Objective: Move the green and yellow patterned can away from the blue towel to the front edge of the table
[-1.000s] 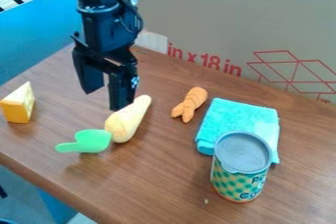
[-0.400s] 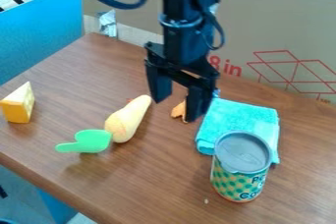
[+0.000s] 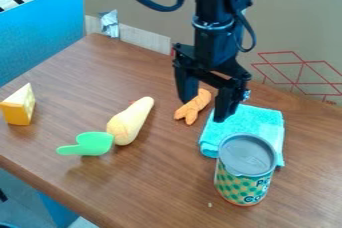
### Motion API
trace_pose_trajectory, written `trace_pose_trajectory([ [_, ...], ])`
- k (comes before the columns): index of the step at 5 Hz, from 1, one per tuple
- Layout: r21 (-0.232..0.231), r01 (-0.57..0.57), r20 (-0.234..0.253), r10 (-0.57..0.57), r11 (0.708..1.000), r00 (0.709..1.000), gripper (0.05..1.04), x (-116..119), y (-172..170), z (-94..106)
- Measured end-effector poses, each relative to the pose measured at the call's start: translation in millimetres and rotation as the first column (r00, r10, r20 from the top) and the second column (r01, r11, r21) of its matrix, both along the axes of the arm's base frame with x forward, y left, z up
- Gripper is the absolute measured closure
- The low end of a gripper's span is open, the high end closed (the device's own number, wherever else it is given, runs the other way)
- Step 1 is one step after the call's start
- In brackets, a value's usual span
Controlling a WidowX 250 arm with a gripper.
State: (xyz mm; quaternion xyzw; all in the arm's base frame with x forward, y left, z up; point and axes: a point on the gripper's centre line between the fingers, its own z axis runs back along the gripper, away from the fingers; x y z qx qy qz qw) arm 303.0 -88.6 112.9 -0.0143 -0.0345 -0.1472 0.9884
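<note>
Brown wood-grain table (image 3: 160, 187) runs across the frame, backed by a blue panel (image 3: 40, 32) at the upper left and a tan cardboard sheet (image 3: 287, 27) with red line printing along the top and right. A crumpled silver strip (image 3: 109, 24) sits at the cardboard's left end. At the left edge of the frame, a yellow cheese wedge (image 3: 19, 106) rests on the tabletop, its pale, narrow end pointing up. Lower and to the right lies a small green scoop (image 3: 93, 143), handle pointing left, its broad end right at the fat lower end of a pale yellow, tapered toy vegetable (image 3: 131, 121). That one lies at a slant, thin end toward the upper right.

Just right of centre, the black gripper (image 3: 205, 109) hangs from the arm (image 3: 215, 29), its two fingers spread wide with nothing gripped. In the picture, an orange forked toy carrot (image 3: 194, 106) shows in the gap between them, lying on the table with its split end toward the lower left. The right-hand finger overlaps the upper left part of a folded turquoise cloth (image 3: 262, 121); whether it touches is unclear. At the lower right, an upright can (image 3: 244, 184) with a grey lid (image 3: 247, 155) stands in front of the cloth, hiding part of it.
</note>
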Motion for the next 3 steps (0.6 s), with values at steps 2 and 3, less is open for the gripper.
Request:
trace_pose_trajectory([
  [2, -0.015, 0.052, -0.024, -0.052, 0.999, 0.998, 0.081, 0.8, -28.3, -12.9],
  [3, -0.015, 0.074, -0.035, -0.074, 0.997, 0.997, 0.081, -5.6, -35.5, -18.9],
])
